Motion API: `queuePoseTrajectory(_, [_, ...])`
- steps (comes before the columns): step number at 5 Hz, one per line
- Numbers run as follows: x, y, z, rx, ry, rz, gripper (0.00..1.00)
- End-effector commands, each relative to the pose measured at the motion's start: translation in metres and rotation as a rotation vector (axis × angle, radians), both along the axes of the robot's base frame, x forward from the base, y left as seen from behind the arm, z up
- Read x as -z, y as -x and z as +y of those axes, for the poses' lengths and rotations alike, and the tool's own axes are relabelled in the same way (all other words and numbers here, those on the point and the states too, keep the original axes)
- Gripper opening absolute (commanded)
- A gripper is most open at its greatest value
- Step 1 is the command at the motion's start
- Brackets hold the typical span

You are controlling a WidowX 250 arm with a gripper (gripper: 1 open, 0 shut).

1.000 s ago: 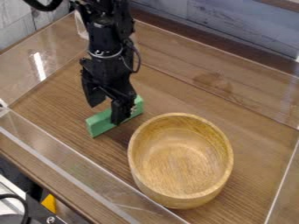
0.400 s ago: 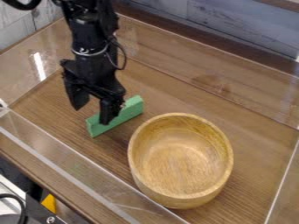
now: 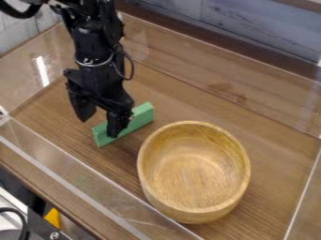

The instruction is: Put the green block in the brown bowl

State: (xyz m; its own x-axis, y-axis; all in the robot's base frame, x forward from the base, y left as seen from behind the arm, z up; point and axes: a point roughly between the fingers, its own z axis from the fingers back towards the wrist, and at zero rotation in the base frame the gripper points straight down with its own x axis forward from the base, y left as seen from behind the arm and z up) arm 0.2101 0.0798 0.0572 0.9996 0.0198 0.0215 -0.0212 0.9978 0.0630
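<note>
Black pincer poised wide open over the left end of the green block, the bowl waiting empty beside it

From where I stand, the pincer (image 3: 100,114) points straight down with its two dark fingers (image 3: 116,122) spread apart and gripping nothing; the near finger overlaps the block's upper edge, though whether it touches I cannot tell. The green block (image 3: 128,126) stands on its long narrow edge on the wooden tabletop (image 3: 238,94), angled diagonally, roughly midway along and toward the left side, its right end near the rim of the brown bowl (image 3: 194,172) but apart from it. The bowl sits toward the front right corner, upright, its pale grained inside bare. Clear plastic walls (image 3: 75,192) fence the tabletop's edges
</note>
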Motion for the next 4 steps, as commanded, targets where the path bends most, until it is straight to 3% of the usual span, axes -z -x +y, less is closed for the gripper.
queuePoseTrajectory(1, [0.004,-0.006,0.01,0.031,-0.001,-0.022,1.0])
queuePoseTrajectory(2, [0.011,-0.007,0.019,0.056,0.004,-0.023,1.0])
queuePoseTrajectory(3, [0.022,-0.004,0.008,0.083,0.009,-0.025,1.0])
queuePoseTrajectory(4, [0.033,-0.001,-0.003,0.111,0.014,-0.027,0.0])
